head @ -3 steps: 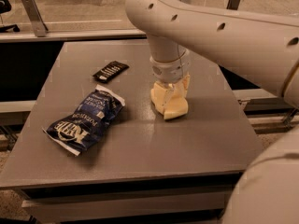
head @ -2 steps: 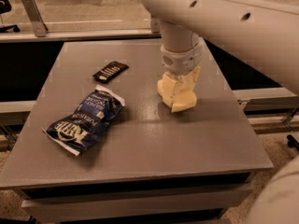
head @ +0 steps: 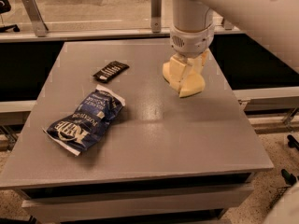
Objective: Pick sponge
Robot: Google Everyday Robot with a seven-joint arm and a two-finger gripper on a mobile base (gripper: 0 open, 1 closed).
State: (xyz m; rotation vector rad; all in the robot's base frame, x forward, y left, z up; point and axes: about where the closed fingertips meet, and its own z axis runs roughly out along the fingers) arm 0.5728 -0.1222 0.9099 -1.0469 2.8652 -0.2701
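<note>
Pale yellow sponge [head: 174, 74] hangs tilted in the air above the far right part of the grey bench [head: 187, 143], pinched between the fingers of the gripper [head: 189, 76], which comes down on it from above. Well to its left lie a black packet [head: 110, 71] and a blue snack bag [head: 86, 120].

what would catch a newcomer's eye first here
The big white arm reaching down at the far right of the table, its gripper clamped on the pale yellow sponge. Next, the crinkled blue snack bag lying at front left, with a small black packet behind it.
</note>
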